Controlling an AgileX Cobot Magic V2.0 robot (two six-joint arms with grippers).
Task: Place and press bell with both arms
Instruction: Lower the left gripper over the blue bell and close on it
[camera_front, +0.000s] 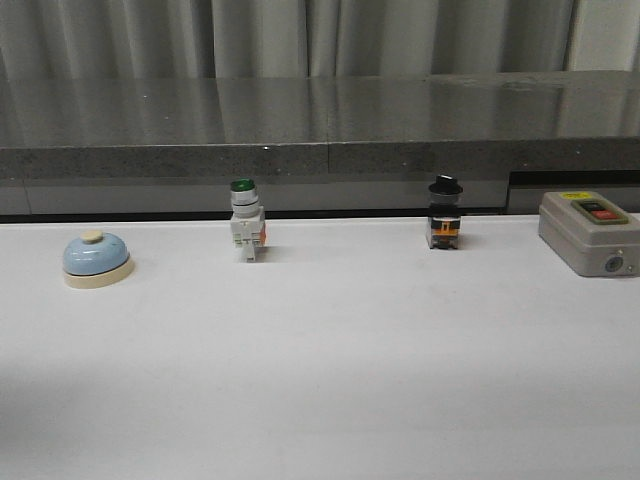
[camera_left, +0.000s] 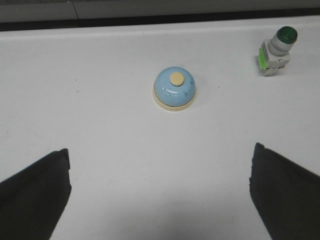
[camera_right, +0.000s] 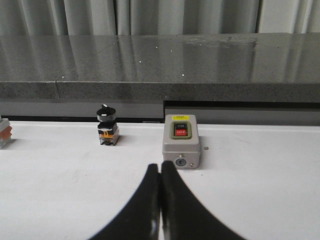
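Observation:
The light-blue dome bell (camera_front: 97, 259) with cream base and knob stands on the white table at the far left. It also shows in the left wrist view (camera_left: 174, 89), ahead of my left gripper (camera_left: 160, 165), which is wide open and empty above the table, well short of the bell. My right gripper (camera_right: 160, 167) is shut and empty, its tips pointing at the grey box. Neither arm shows in the front view.
A green-capped white pushbutton (camera_front: 245, 220) stands mid-left at the table's back, also in the left wrist view (camera_left: 276, 51). A black-knob switch (camera_front: 444, 212) stands mid-right. A grey box with red and green buttons (camera_front: 588, 232) sits far right. A dark ledge (camera_front: 320, 150) runs behind.

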